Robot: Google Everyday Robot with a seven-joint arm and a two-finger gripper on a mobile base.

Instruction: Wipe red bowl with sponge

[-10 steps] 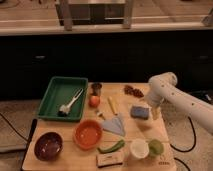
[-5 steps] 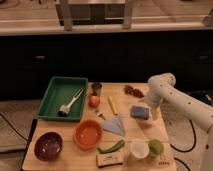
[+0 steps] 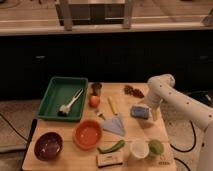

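The red bowl [image 3: 88,133], orange-red and empty, sits at the front middle of the wooden table [image 3: 140,131]. The sponge [image 3: 139,111], a small blue block, lies flat on the table to the right of the middle, well apart from the bowl. My white arm reaches in from the right, bends at an elbow [image 3: 160,84] and comes down at the sponge's right end. My gripper [image 3: 150,110] is low there, at or just above the sponge's right edge. I cannot tell whether it touches the sponge.
A green tray [image 3: 52,98] holding a brush [image 3: 70,103] stands at the left. A dark maroon bowl [image 3: 48,145] is front left. A pale triangular cloth [image 3: 116,125], green pepper [image 3: 111,147], tan block [image 3: 109,159], white cup [image 3: 138,148] and lime [image 3: 156,146] crowd the front.
The arm has dropped a little and shifted slightly left toward the sponge. The sponge and the bowl have not moved.
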